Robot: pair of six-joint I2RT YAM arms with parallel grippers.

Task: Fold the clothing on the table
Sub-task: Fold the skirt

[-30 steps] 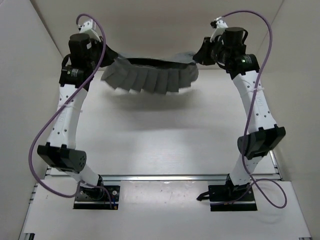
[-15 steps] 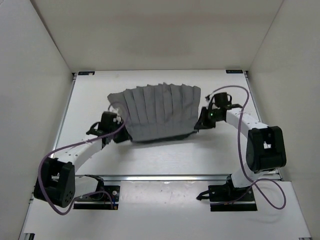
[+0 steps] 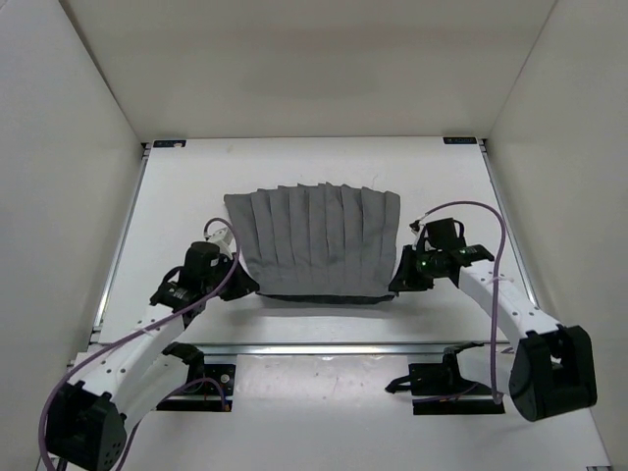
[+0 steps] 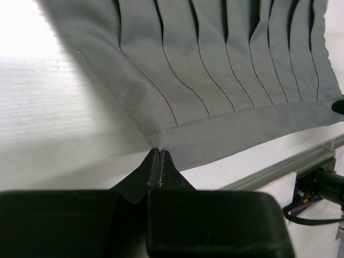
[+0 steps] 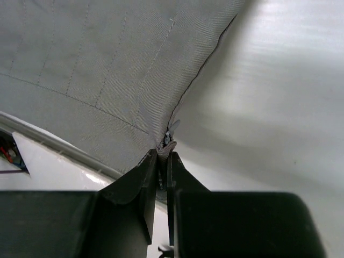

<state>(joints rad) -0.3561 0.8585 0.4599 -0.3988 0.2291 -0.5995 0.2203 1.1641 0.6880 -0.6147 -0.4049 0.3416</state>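
Note:
The clothing [image 3: 314,240], a dark grey pleated skirt-like garment, is spread over the white table [image 3: 186,186] with its near edge held up off it, its pleats running away from me. My left gripper [image 3: 245,287] is shut on its near left corner, and the left wrist view shows the fingertips pinching the hem band of the clothing [image 4: 226,80] at the left gripper [image 4: 156,151]. My right gripper [image 3: 395,285] is shut on the near right corner. In the right wrist view, bunched fabric of the clothing [image 5: 97,64] and a small zip pull sit between the tips of the right gripper [image 5: 164,154].
A metal rail [image 3: 324,346] runs along the table's near edge just below the garment's band. White walls [image 3: 69,147] enclose the left, right and far sides. Purple cables loop from both arms.
Both arms came down from the far side, where they held the garment hanging in the air, and drew it toward the near edge. Its near edge is now still held a little above the table.

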